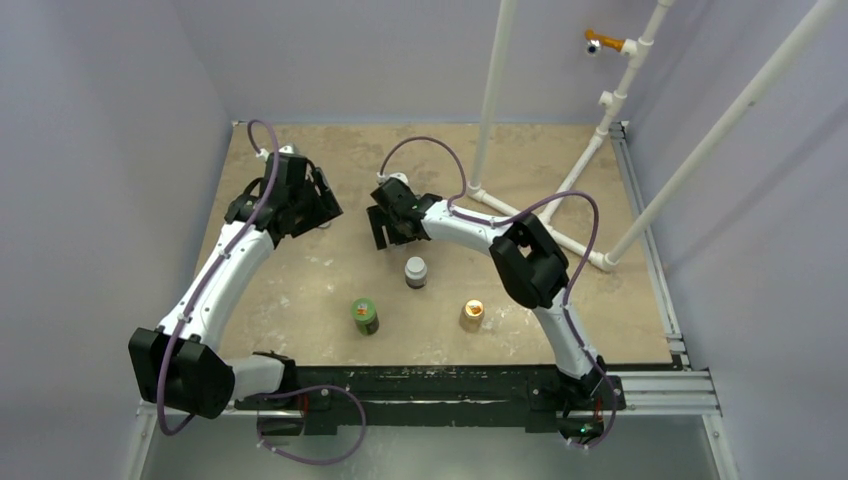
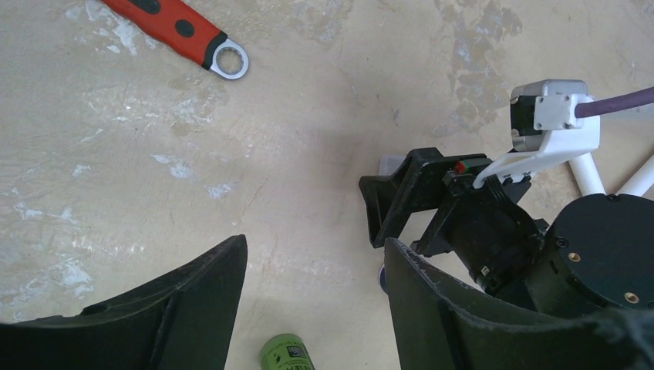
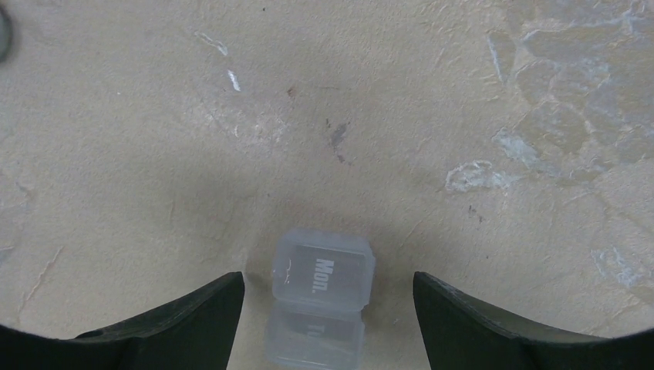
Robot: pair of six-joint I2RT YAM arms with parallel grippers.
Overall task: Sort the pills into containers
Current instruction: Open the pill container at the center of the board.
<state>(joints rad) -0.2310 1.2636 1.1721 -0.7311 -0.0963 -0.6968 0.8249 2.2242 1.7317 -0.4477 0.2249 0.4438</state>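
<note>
A: Right claw (image 3: pixel 328 284) first. How did it stand?

B: Wide open and pointed down at a slant! Its two dark fingers (image 3: pixel 193 320) stood either side of the clear case (image 3: pixel 322 271), and neither one touched it.

A: And the case itself?

B: It lay flat on the tan table (image 3: pixel 154 116), right in the gap between those fingers. The lid of one cell read "Mon." and a second cell joined it on the wrist side, its label too blurred to read. I could not tell whether any pills were inside.

A: Over to the left claw (image 2: pixel 314 258).

B: Open as well, and holding nothing, with only bare tabletop between its fingers. The green bottle (image 2: pixel 287 353) peeked in at the bottom edge of its wrist view, just below that gap. The right arm's black wrist filled that view's right side.

A: Anything else nearby?

B: A red-handled wrench (image 2: pixel 181 31) lay at the top left of that same view, well apart from the claw.

A: And from overhead?

B: The two claws faced each other toward the far half of the table. The dark bottle with a pale cap (image 1: pixel 415 271) stood nearest the right claw. The green one and the tan-orange bottle (image 1: pixel 472 313) stood closer to the arm bases. A white pipe frame (image 1: pixel 520 215) rose at the far right.
</note>
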